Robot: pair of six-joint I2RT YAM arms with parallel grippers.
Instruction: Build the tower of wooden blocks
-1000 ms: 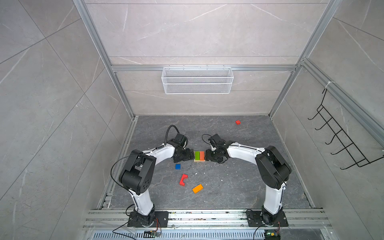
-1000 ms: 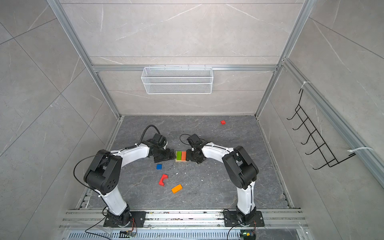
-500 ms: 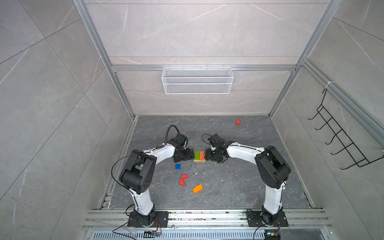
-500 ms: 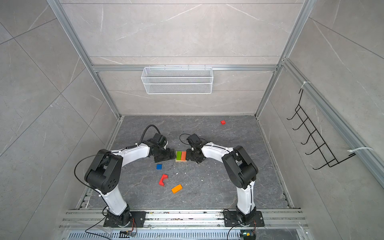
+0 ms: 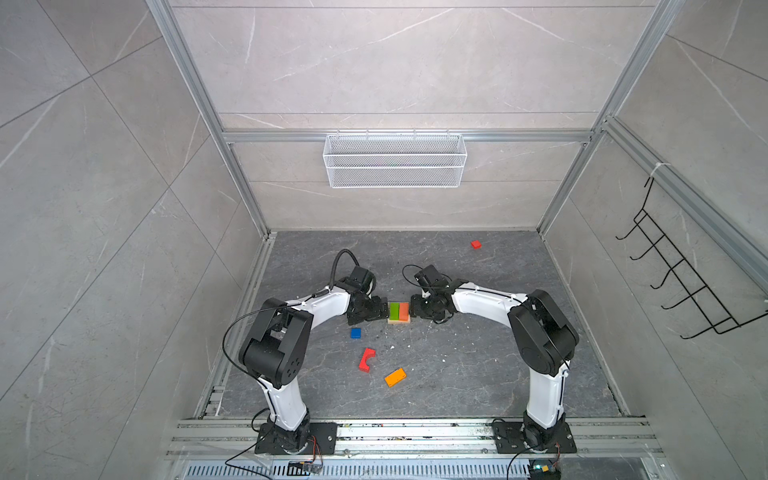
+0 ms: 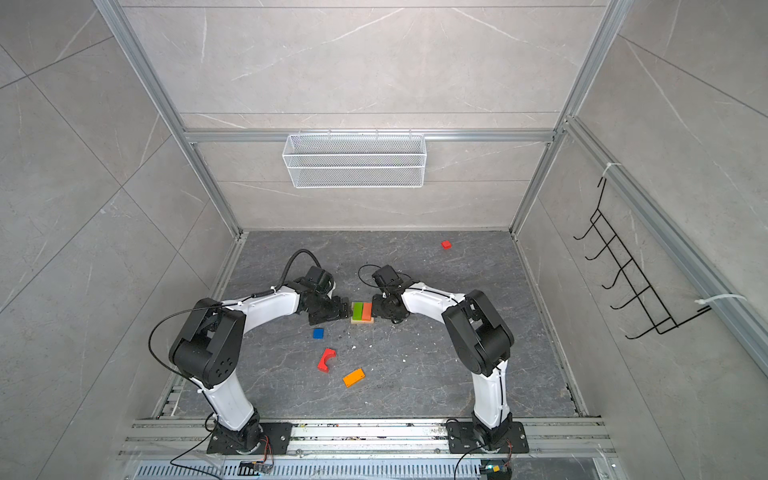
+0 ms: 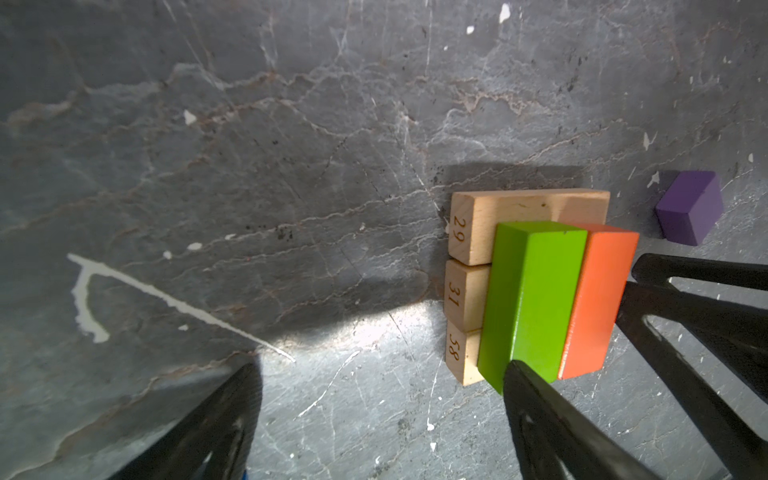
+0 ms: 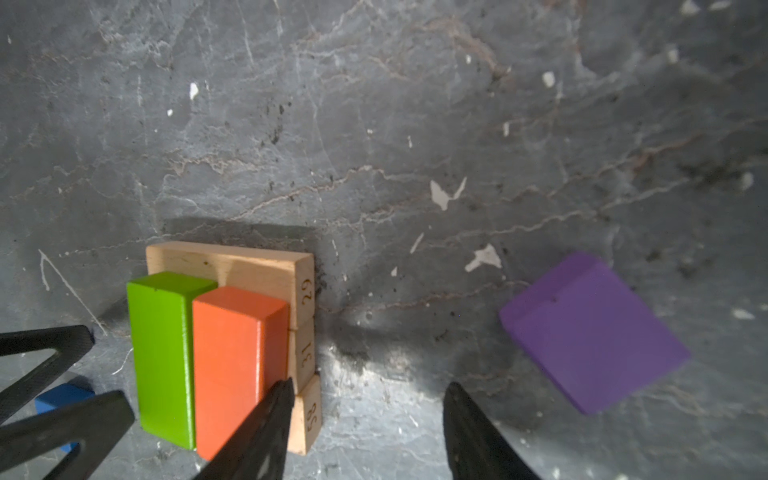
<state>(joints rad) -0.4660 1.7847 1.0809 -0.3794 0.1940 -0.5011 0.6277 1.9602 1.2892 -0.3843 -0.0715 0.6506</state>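
Item 1, left gripper: I read the jaws spread wide with nothing between them. One finger lies at the end of the green slab; contact uncertain.
Item 2, wood block tower: mid-floor, between both grippers. Three tan base bars run left-right. The green slab and orange-red slab lie flat across them, long axes front-to-back.
Item 3, right gripper: jaws part-spread, empty, one finger over the orange-red slab's corner.
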